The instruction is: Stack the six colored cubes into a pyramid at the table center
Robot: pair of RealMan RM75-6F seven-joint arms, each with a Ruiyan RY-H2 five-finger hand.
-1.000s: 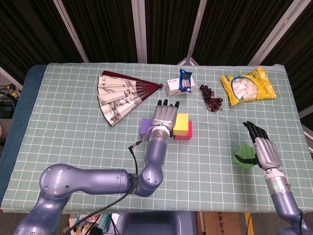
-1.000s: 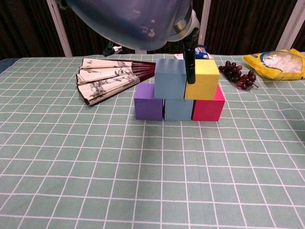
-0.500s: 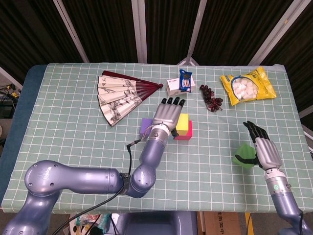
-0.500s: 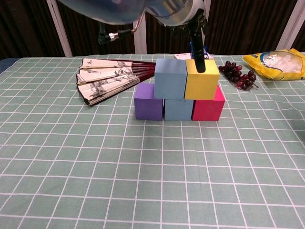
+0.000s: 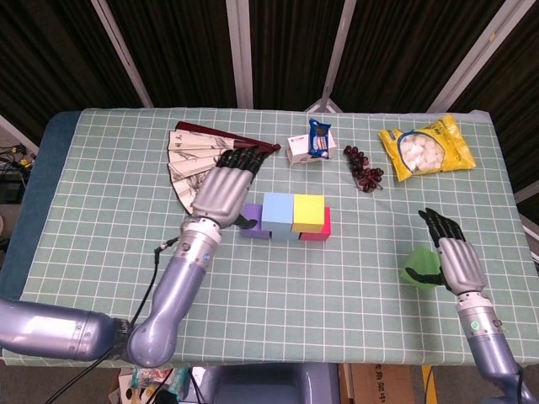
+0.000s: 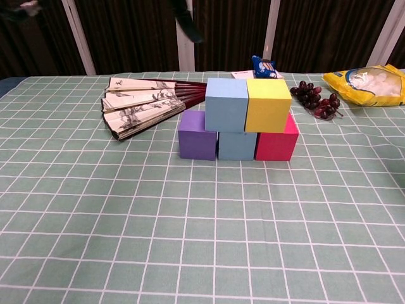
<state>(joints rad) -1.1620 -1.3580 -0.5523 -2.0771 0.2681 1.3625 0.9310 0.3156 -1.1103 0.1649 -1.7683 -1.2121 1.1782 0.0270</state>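
Checked green tablecloth | yellow snack bag | writing illegible

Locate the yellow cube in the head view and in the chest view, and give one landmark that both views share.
Head view: the yellow cube sits near the table centre, on the stack's upper row, right of the light blue cube.
Chest view: the yellow cube is upper centre, top right of the stack, above the pink cube.
Shared landmark: the bunch of dark red grapes, beyond the stack to the right.
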